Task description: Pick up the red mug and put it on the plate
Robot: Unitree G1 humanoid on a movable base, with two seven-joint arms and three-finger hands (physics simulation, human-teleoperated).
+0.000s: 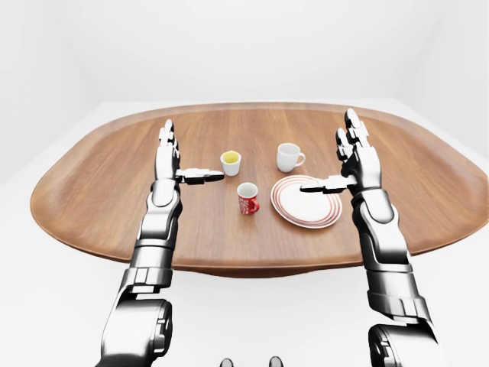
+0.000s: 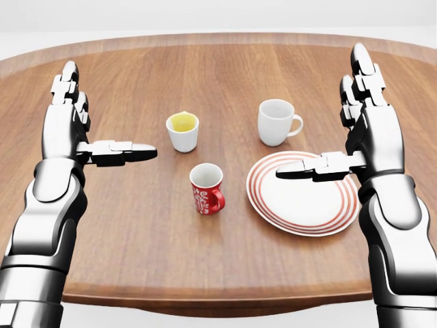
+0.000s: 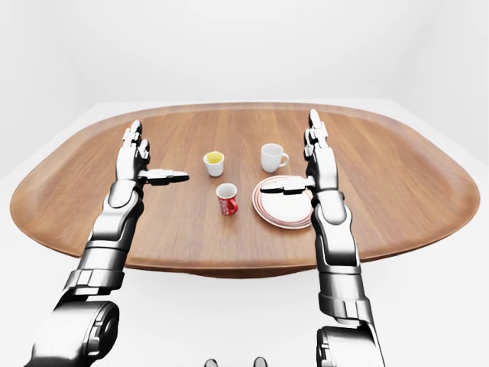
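Note:
The red mug (image 2: 206, 188) with white patterning stands upright on the wooden table (image 2: 136, 239), handle to the right in the head view. Just right of it lies the white plate (image 2: 300, 201) with red rings. My left hand (image 2: 113, 113) is open, fingers up and thumb pointing right, up and to the left of the mug and apart from it. Open as well, my right hand (image 2: 317, 113) hovers at the plate's upper side, its thumb reaching left over the rim. Neither hand holds anything.
A small white cup (image 2: 183, 131) with yellow contents stands above the red mug. A plain white mug (image 2: 278, 122) sits above the plate. The oval table's near edge (image 1: 229, 269) runs below my forearms, with white floor around it.

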